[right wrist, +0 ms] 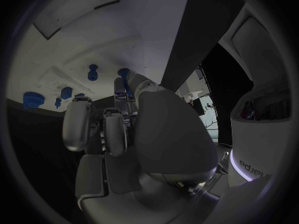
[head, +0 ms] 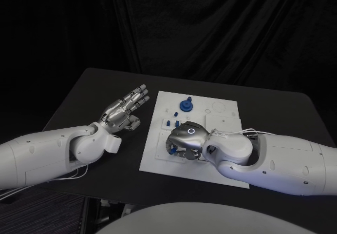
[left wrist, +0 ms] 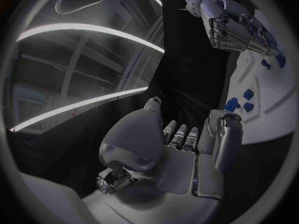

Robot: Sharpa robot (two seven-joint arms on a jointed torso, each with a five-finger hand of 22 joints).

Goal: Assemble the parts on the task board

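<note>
Nearest to my head camera, my right hand (head: 186, 141) is knuckles-up over the near half of the task board (head: 217, 168), fingers curled down toward the plate. It has a small blue part pinched between its fingertips; my right wrist camera shows the fingers (right wrist: 115, 132) drawn in together with blue pieces just beyond them. My left hand (head: 125, 111) is released, fingers spread and holding nothing, hovering above the bare black table (head: 91, 87) just off the board's left edge. The board sits in the middle of the table, white and flat, with shallow outlines toward its far right corner. A wide, low, round blue disc lies near the far edge, and a few small blue parts (head: 176, 117) lie between it and my right hand. They look like hard moulded plastic, so I judge them light, stiff and a little slick against metal fingertips; the small ones could skid or flip if I nudge them sideways. I would take the small pieces across their flanks with a fingertip pinch, and the wide disc by its rim.
</note>
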